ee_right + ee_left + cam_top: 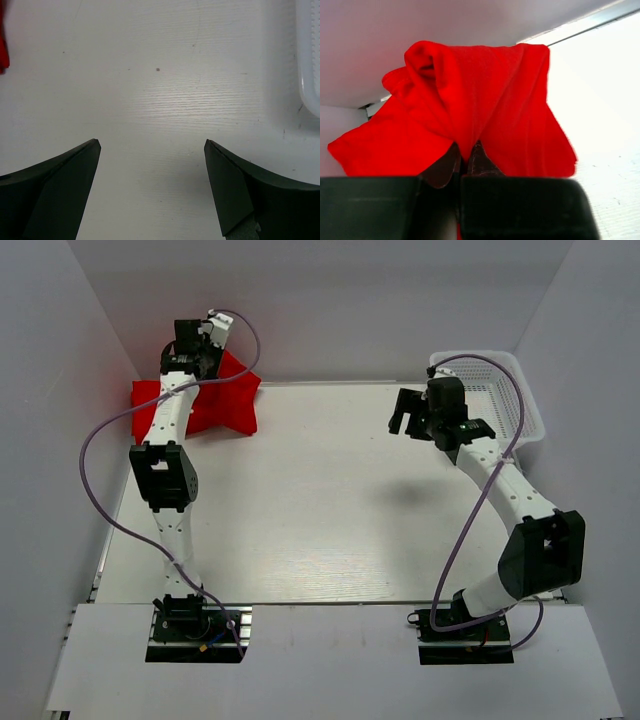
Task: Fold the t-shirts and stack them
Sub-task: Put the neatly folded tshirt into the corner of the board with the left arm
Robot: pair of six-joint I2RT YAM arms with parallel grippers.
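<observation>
A bright red t-shirt [225, 400] lies crumpled at the table's far left corner against the back wall. My left gripper [197, 348] is over it. In the left wrist view the left gripper [466, 152] is shut on a fold of the red t-shirt [485, 100], which hangs bunched from the fingertips. My right gripper [408, 412] hovers over the far right of the table, beside the basket. In the right wrist view the right gripper [152, 145] is wide open and empty above bare table. A sliver of red shirt [3, 47] shows at that view's left edge.
A white plastic mesh basket [520, 400] stands at the far right corner; its rim shows in the right wrist view [309, 60]. White walls enclose the table on the left, back and right. A purple cable loops from each arm.
</observation>
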